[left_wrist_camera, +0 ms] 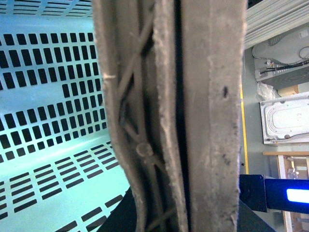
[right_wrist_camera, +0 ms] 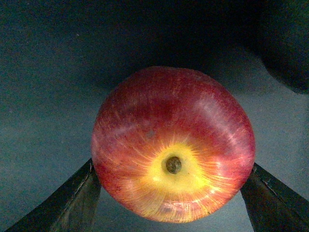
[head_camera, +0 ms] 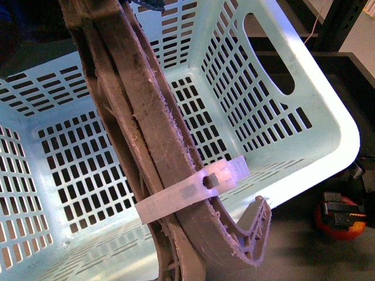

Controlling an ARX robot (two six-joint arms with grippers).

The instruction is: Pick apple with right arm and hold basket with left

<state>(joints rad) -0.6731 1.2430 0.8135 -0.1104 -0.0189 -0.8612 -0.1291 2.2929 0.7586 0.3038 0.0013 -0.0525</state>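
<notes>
Right hand (right_wrist_camera: 172, 168) clamped on apple (right_wrist_camera: 173, 125); basket (head_camera: 343, 126) tilted close to the front camera
The hand's 2 dark fingers (right_wrist_camera: 72, 203) press the apple's opposite sides, stem dimple facing the wrist camera, dark tabletop (right_wrist_camera: 48, 87) behind it. The basket's brown-grey handle (head_camera: 135, 111), bound by a white zip tie (head_camera: 193, 190), crosses the front view and fills the left wrist view; the left hand is out of sight, so I cannot tell its grip

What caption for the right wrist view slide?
Round red apple, yellow stem dimple toward camera, held between dark fingers of the right claw.
</notes>
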